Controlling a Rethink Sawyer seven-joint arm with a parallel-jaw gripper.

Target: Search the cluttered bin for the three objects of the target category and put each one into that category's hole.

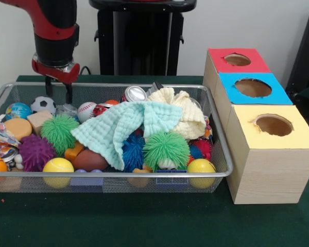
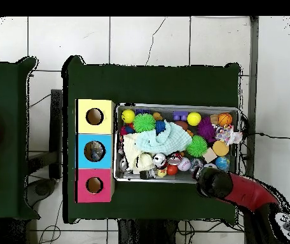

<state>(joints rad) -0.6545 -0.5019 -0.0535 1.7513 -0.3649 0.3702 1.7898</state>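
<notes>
We see the claw [image 1: 58,90] hanging released and empty at the wire bin's [image 1: 144,175] far corner, above the soccer ball [image 1: 43,104] — still the search step, we judge. Target category unknown; a mint cloth [image 1: 121,128] hides much. The three-hole box [image 1: 262,126] stands beside the bin — clear room above.

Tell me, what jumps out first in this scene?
A wire bin heaped with bright toys takes the eye first, a mint green cloth draped over the middle of the pile and a fuzzy green ball in front of it. Beside the bin stands a row of three boxes with holes on top: red, blue and yellow. The red and black arm hangs over the bin's far corner.
</notes>
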